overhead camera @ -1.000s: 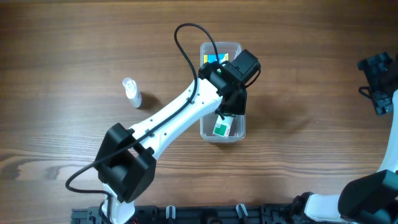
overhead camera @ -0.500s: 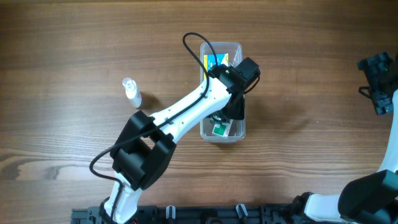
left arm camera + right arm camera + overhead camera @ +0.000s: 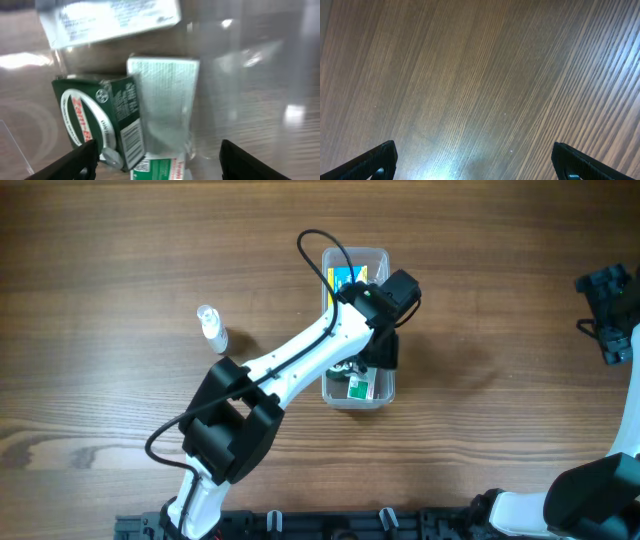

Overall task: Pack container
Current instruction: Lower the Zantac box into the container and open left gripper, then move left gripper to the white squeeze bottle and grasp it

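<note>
While poised in container (image 3: 386,258) with left jaws parted, right jaws wide and empty: could snag green box (image 3: 95,120) on withdrawal, tipping container.

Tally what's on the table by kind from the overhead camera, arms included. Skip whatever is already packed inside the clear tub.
Clear container: 1
White bottle: 1
Robot arms: 2 (left arm, right arm)
Total: 4
</note>
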You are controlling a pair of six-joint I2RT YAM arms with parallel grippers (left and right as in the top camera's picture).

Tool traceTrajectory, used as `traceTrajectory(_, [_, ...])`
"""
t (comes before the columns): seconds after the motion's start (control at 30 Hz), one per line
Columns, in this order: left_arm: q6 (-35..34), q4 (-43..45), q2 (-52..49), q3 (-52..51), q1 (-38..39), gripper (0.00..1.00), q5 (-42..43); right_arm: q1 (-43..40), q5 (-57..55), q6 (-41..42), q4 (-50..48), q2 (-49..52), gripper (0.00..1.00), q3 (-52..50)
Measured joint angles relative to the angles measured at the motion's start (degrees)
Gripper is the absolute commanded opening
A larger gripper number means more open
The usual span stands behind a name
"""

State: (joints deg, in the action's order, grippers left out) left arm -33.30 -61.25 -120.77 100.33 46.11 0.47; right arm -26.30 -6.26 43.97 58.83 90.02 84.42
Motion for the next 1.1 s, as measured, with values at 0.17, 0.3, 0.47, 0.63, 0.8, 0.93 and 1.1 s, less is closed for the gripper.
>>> traceTrajectory(0.17, [3.41, -3.06, 6.58, 6.12, -0.24, 1.0, -0.2, 0.0, 0.0, 0.0, -0.02, 0.0, 1.0, 0.0])
traceTrajectory(0.3, [3.93, -6.84, 16.55, 7.39, -6.05, 1.0, -0.68, 0.0, 0.0, 0.0, -0.02, 0.0, 1.0, 0.0])
traceTrajectory(0.47, [4.13, -16.72, 21.29, 8.0, -20.98, 1.0, -1.51, 0.0, 0.0, 0.0, -0.02, 0.0, 1.0, 0.0])
traceTrajectory(0.63, [7.89, -20.87, 20.48, 7.89, -30.1, 1.0, -4.52, 0.0, 0.0, 0.0, 0.0, 0.0, 1.0, 0.0])
traceTrajectory(0.8, [16.31, -22.34, 19.67, 7.89, -38.36, 1.0, -5.16, 0.0, 0.0, 0.0, 0.0, 0.0, 1.0, 0.0])
traceTrajectory(0.93, [22.03, -22.32, 14.67, 7.89, -39.47, 1.0, -3.85, 0.0, 0.0, 0.0, 0.0, 0.0, 1.0, 0.0])
traceTrajectory(1.1, [24.28, -22.29, 7.93, 7.82, -39.5, 1.0, -3.61, 0.0, 0.0, 0.0, 0.0, 0.0, 1.0, 0.0])
